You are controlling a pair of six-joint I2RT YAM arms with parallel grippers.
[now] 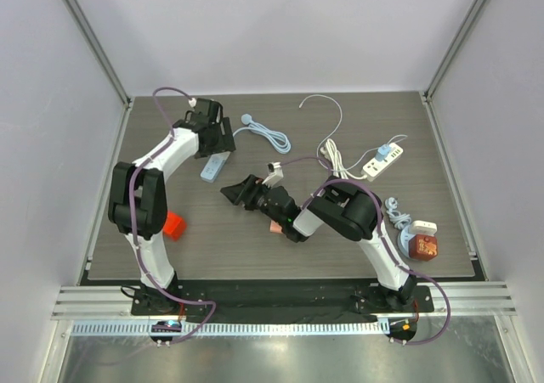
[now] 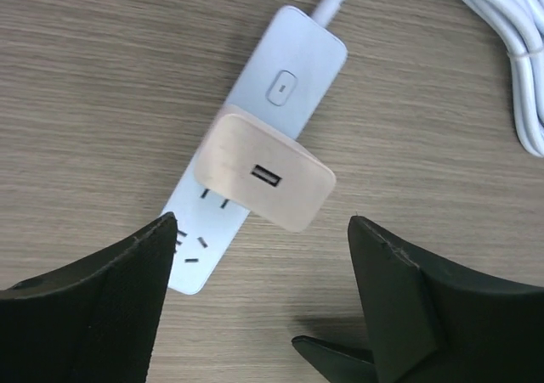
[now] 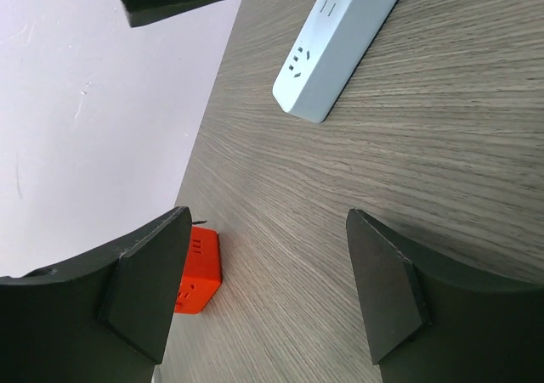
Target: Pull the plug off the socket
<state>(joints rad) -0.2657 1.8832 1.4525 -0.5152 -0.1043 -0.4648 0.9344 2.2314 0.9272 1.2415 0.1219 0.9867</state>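
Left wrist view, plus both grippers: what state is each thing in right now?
Power strip, lying flat, end socket free.
Charger plug, seated in the strip, untouched.
Left gripper, open above the plug.
Right gripper, open, holding nothing.

Smooth plastic plug and socket, wood-grain table.
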